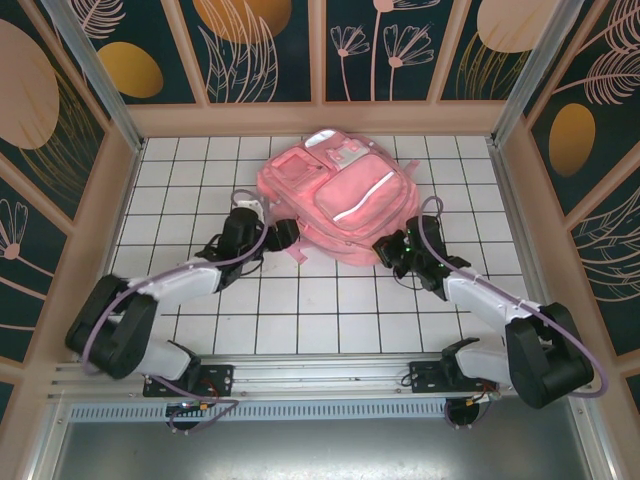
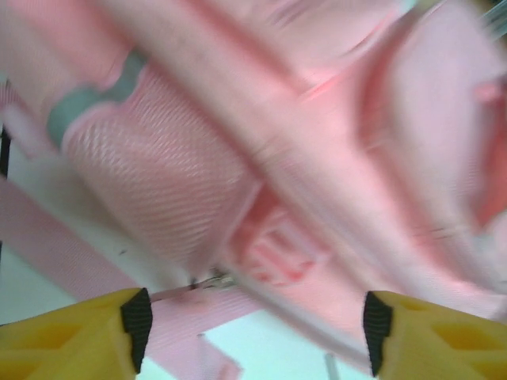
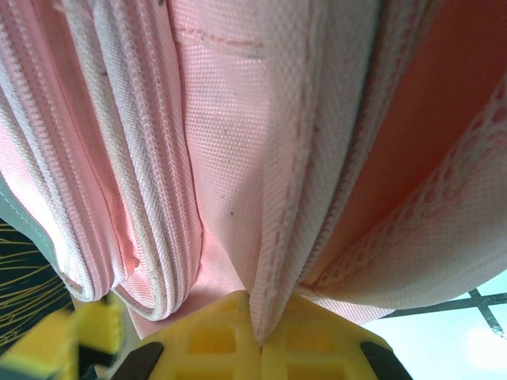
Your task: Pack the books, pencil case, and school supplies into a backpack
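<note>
1. Left hand [image 1: 283, 236] wide, holding nothing, just beside backpack's lower left edge.
2. Backpack [image 1: 335, 200] lies flat mid-bench [image 1: 300, 320], front pockets up.
3. Right hand [image 1: 388, 250] pinched tight on a fold of backpack fabric, lower right edge.
4. Progress: looks late; contents probably inside; closed or not, cannot tell.
5. No readable brand or writing.

The desk [image 1: 300, 310] in front of me was white, ruled into squares by thin dark lines. The pink backpack [image 1: 340, 200] lay flat on it toward the far middle, front pockets up, with a pink strap [image 1: 297, 250] trailing onto the squares at its near left corner.
</note>
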You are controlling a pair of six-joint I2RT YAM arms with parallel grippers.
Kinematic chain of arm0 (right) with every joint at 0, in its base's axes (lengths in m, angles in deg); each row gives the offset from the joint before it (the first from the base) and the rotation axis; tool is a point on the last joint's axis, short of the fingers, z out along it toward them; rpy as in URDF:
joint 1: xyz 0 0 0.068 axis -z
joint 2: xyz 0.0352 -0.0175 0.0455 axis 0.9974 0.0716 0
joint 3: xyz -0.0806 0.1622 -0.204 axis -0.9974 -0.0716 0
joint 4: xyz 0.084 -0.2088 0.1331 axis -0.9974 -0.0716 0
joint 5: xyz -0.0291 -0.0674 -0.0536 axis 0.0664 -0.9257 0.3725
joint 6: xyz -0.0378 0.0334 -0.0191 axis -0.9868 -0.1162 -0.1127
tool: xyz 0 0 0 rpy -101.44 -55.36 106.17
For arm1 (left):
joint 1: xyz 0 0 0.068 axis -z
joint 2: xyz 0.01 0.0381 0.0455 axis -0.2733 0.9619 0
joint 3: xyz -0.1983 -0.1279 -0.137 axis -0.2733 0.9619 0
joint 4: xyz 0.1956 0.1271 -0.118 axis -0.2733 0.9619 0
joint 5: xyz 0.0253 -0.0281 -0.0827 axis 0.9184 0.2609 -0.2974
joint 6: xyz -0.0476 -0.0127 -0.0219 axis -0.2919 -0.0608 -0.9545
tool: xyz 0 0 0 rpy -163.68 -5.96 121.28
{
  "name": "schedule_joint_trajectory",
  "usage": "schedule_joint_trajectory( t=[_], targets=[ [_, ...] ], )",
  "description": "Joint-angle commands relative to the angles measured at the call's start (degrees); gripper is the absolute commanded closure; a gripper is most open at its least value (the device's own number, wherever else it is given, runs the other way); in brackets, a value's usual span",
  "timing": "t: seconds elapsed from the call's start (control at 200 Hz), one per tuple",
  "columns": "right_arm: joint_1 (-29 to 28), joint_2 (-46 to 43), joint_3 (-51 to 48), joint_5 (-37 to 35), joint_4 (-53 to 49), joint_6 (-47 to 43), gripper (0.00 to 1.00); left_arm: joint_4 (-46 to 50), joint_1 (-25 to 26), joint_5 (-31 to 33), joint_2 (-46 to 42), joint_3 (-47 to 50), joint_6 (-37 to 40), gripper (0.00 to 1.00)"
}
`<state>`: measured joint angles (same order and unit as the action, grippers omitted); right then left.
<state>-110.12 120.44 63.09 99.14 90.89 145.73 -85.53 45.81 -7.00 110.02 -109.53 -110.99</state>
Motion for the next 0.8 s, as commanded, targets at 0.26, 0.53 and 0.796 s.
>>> schedule_joint_trajectory(
  t=[0.26, 0.53, 0.796],
  targets=[
    [-14.9, 10.8, 9.2, 1.2, 2.6, -2.2, 1.0, 23.4, 0.0, 17.3, -21.7, -7.6, 6.2, 0.01],
    [-27.1, 21.9, 19.6, 2.0, 5.2, -7.7, 0.84, 23.3, 0.0, 25.3, -27.3, -8.2, 10.5, 0.02],
    [-27.5, 26.1, 21.9, 7.3, 10.2, -9.0, 0.54, 22.3, 0.0, 23.9, -28.0, -8.4, 11.7, 0.02]
  ],
)
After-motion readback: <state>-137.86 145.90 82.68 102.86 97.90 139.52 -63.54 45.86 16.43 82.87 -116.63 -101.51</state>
